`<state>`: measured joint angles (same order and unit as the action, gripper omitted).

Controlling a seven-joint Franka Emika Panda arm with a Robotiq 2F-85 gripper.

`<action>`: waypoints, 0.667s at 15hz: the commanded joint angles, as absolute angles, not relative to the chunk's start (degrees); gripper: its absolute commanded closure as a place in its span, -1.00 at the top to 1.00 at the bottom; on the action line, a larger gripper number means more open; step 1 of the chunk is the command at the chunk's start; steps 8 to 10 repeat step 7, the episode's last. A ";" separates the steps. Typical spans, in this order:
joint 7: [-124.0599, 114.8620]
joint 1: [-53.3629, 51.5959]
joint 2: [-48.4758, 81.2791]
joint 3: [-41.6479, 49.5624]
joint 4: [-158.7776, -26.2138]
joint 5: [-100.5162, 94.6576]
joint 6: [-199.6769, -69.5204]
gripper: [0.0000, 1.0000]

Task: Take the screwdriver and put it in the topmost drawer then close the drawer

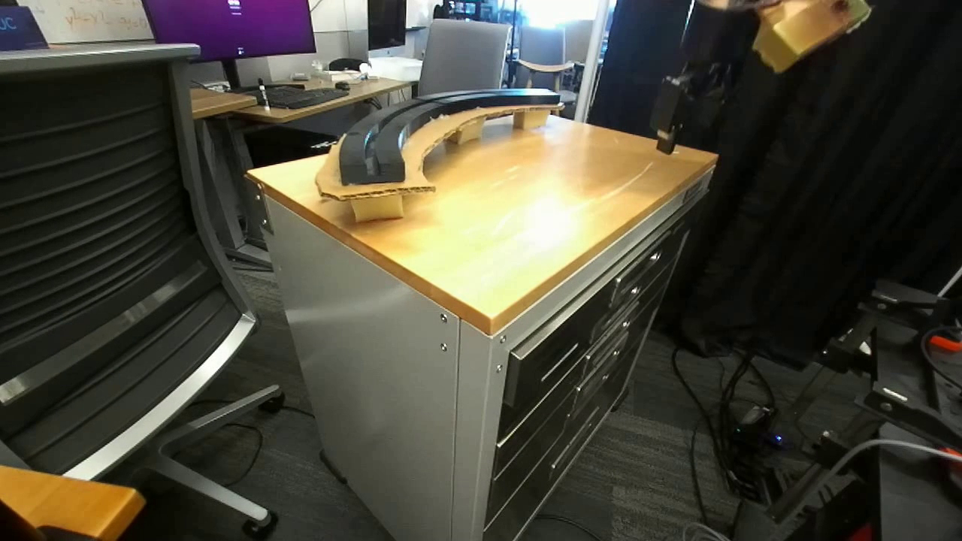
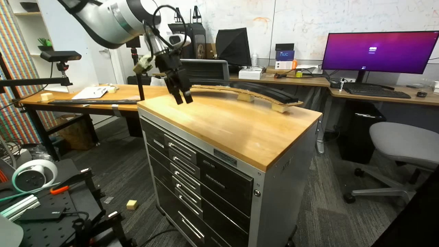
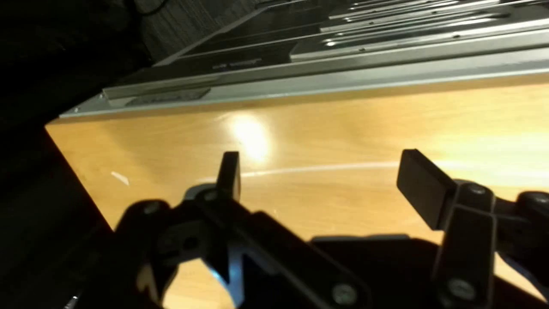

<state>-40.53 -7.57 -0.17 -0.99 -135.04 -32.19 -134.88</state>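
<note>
The screwdriver does not show in any view. The topmost drawer (image 2: 180, 148) has a dark front with a metal handle, just below the grey strip under the wooden top. It looks shut or nearly shut, and also shows in the wrist view (image 3: 386, 45). My gripper (image 2: 184, 100) is above the wooden top (image 2: 226, 127), near one end of the cabinet, pointing down. In the wrist view its two fingers (image 3: 319, 171) are wide apart with only bare wood seen between them. In an exterior view the gripper (image 1: 667, 146) is dark against the black curtain.
A curved dark piece (image 1: 451, 109) on cardboard with foam blocks stands along the far side of the wooden top. It also shows in an exterior view (image 2: 264, 91). A chair (image 1: 98, 263) stands beside the cabinet. A black curtain (image 1: 789, 188) hangs beyond one end.
</note>
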 commanded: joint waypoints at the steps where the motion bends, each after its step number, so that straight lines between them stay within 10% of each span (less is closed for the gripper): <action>1: -25.02 -7.14 -8.26 -3.21 -131.42 -20.52 -128.76 1.00; 10: -20.25 -5.71 -11.18 -4.74 -128.23 -14.92 -126.05 1.00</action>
